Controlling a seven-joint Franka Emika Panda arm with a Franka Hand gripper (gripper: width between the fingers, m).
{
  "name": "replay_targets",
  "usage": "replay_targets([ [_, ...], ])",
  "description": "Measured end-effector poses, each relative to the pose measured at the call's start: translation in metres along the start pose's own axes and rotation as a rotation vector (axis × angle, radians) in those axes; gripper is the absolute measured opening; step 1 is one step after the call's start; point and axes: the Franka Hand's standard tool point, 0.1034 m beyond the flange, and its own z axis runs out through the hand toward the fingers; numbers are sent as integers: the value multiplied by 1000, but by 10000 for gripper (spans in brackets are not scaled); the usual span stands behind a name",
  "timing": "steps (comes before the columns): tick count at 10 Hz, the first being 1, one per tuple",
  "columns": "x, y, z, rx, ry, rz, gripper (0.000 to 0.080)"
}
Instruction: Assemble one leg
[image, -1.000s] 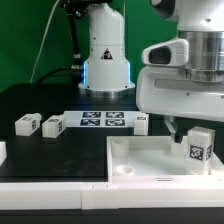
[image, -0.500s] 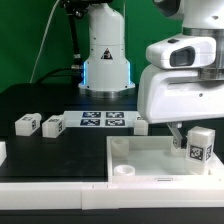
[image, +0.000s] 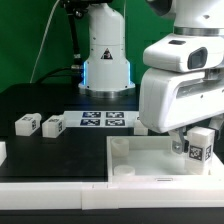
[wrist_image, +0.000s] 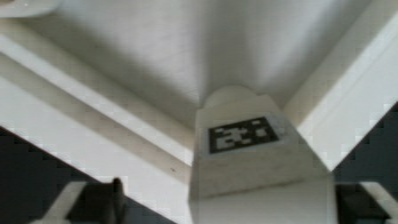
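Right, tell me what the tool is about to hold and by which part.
The tool is still open around the leg, not yet gripping its upper end; the tagged side faces outward above the white panel.

No words, brands or numbers can be read. The only signs are black-and-white square tags: two on the leg (image: 198, 147), one also seen in the wrist view (wrist_image: 242, 134), several on the marker board (image: 103, 121), and two each on two small white blocks (image: 27, 124) (image: 54, 126). A triangular mark on the robot base (image: 105, 57) is too small to read.
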Motion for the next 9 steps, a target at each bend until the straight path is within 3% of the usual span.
replay_targets([
  [1, 0, 0, 0, 0, 0, 43, 414],
  [2, 0, 0, 1, 2, 0, 49, 414],
  [3, -1, 1, 1, 19, 8, 146, 290],
  [6, -1, -8, 1, 38, -20, 669, 290],
  [9, -2, -8, 1, 20, -33, 1027, 290],
])
